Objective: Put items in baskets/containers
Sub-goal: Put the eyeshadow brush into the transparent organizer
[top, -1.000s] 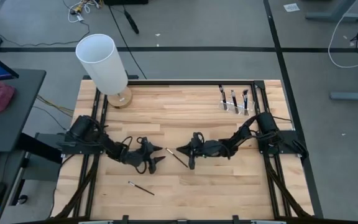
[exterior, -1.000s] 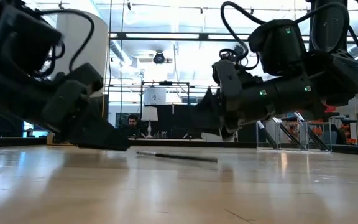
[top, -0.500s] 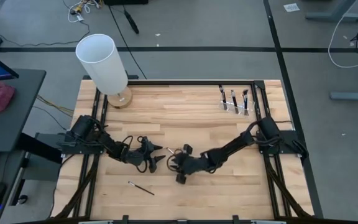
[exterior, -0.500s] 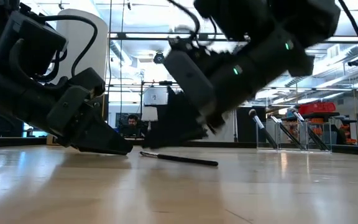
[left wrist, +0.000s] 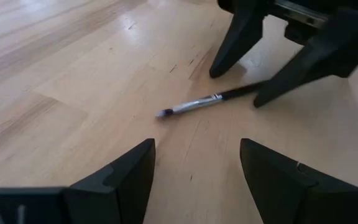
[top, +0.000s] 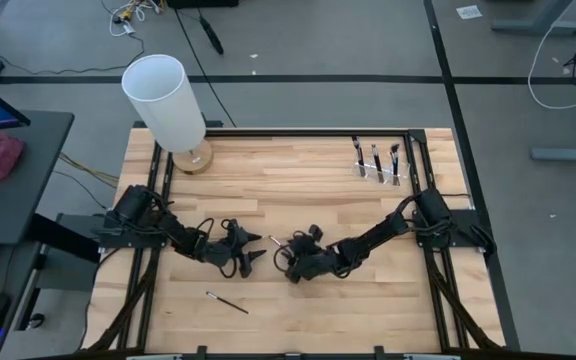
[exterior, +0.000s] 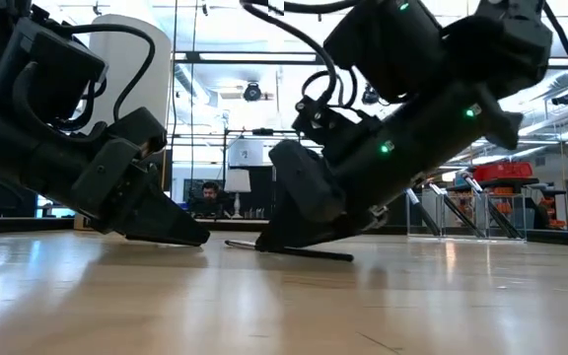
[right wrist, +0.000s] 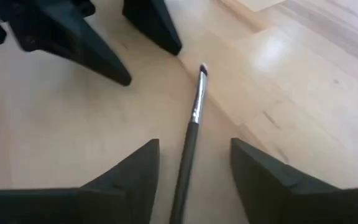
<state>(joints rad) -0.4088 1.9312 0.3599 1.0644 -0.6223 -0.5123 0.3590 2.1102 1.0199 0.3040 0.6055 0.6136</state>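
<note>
Brush lies flat on the desk near centre, long axis about 10-to-4 o'clock, bristle tip toward the left end effector; right end effector straddles its handle, both end effectors spread apart.

Both arms reach low toward mid-table, left gripper and right gripper facing, fingers spread.

The pale, striped wood-plank tabletop carried a slim black-handled, silver-banded makeup brush, a tall white cylinder on a tan wooden base, and black tools.
</note>
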